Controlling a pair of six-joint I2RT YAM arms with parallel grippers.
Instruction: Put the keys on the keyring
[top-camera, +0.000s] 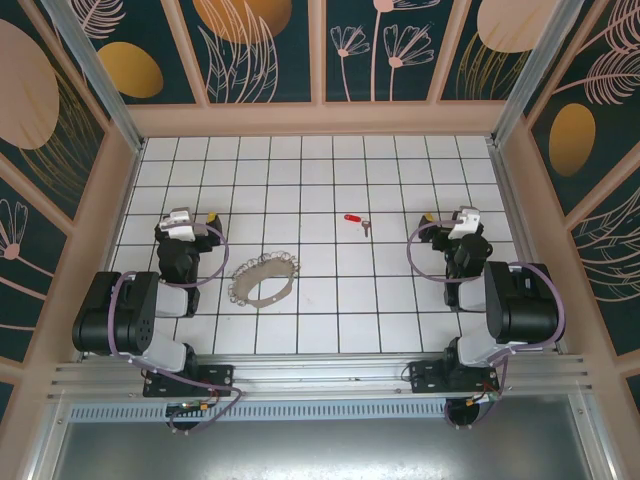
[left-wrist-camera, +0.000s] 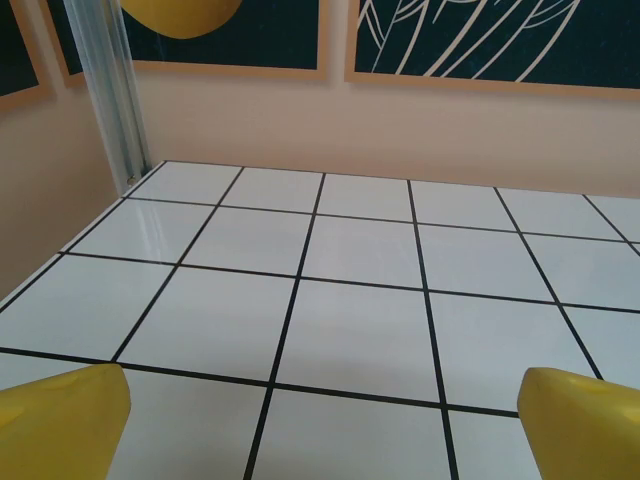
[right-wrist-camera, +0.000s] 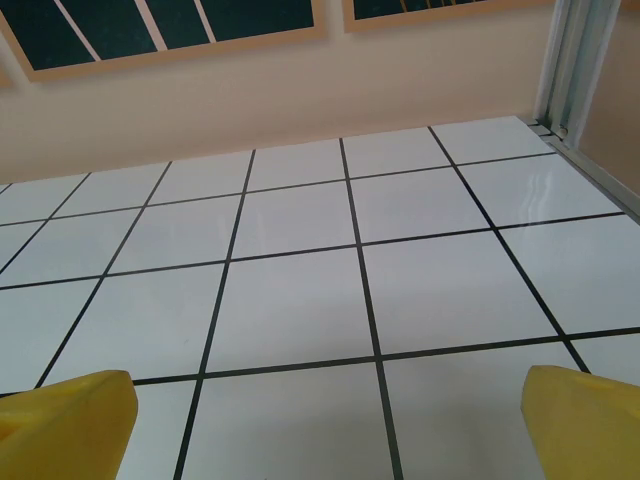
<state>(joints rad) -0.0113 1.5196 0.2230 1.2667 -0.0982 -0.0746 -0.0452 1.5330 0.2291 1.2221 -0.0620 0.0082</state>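
Note:
The keys (top-camera: 357, 222) are one tiny grey key with a red tag, lying flat on the white tiled table right of centre. The keyring (top-camera: 265, 278), a large pale loop fringed with small metal tags, lies flat left of centre. My left gripper (top-camera: 195, 216) (left-wrist-camera: 325, 430) hovers up and to the left of the keyring, open, with bare tile between its yellow fingertips (left-wrist-camera: 62, 422). My right gripper (top-camera: 447, 217) (right-wrist-camera: 328, 430) sits to the right of the key, open as well, its yellow fingertips (right-wrist-camera: 590, 425) wide apart over bare tile.
The gridded white table (top-camera: 320, 170) is walled by pale panels on three sides, with aluminium posts (left-wrist-camera: 108, 90) (right-wrist-camera: 575, 60) at the far corners. Both arm bases stand on the rail (top-camera: 320, 375) at the near edge.

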